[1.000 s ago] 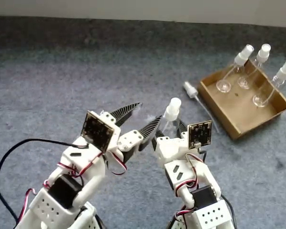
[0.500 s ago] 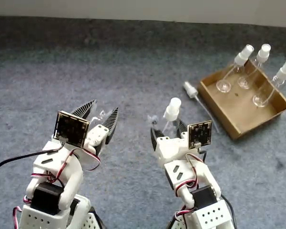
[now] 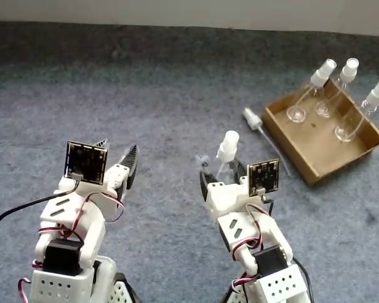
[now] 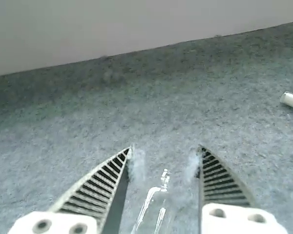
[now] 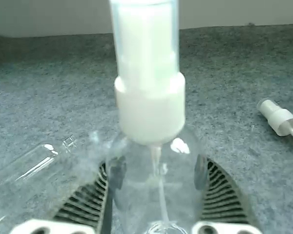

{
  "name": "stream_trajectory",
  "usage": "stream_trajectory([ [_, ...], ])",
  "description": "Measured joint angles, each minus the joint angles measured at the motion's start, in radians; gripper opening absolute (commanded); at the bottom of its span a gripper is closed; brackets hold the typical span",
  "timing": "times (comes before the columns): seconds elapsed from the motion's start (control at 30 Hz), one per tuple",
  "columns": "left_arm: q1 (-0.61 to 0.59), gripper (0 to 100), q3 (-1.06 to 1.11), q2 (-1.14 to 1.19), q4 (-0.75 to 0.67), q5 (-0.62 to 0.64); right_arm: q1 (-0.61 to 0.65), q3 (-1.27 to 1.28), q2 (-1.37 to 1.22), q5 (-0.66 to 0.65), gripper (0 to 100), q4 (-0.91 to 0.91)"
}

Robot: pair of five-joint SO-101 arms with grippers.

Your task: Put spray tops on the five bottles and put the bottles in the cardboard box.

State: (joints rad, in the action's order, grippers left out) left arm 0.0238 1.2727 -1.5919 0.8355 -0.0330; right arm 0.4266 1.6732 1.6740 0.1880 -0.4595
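Right wrist view: right claw (image 5: 156, 166) pinches a spray-topped bottle (image 5: 149, 105); left claw (image 4: 164, 152) part open, well above the tabletop (image 3: 177, 82)

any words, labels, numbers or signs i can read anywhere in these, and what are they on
There is no readable text in any view.
Capped bottle in the right gripper: clear body, plain white spray top, no print.
Three bottles in the cardboard box: no labels visible.
Loose spray top on the carpet: plain white.
Wrist boards: any marks are too small to read.
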Motion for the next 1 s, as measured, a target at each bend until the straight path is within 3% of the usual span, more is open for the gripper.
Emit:
stream_trajectory([
  [0.57,-0.068,17,0.124,-0.006,0.0,0.0,0.0,0.0,0.0,0.0,13.5,0.0],
  [0.8,-0.068,17,0.124,-0.198,-0.003,0.0,0.0,0.0,0.0,0.0,13.5,0.0],
  [1.0,-0.068,17,0.17,-0.213,-0.114,0.0,0.0,0.0,0.0,0.0,13.5,0.0],
])
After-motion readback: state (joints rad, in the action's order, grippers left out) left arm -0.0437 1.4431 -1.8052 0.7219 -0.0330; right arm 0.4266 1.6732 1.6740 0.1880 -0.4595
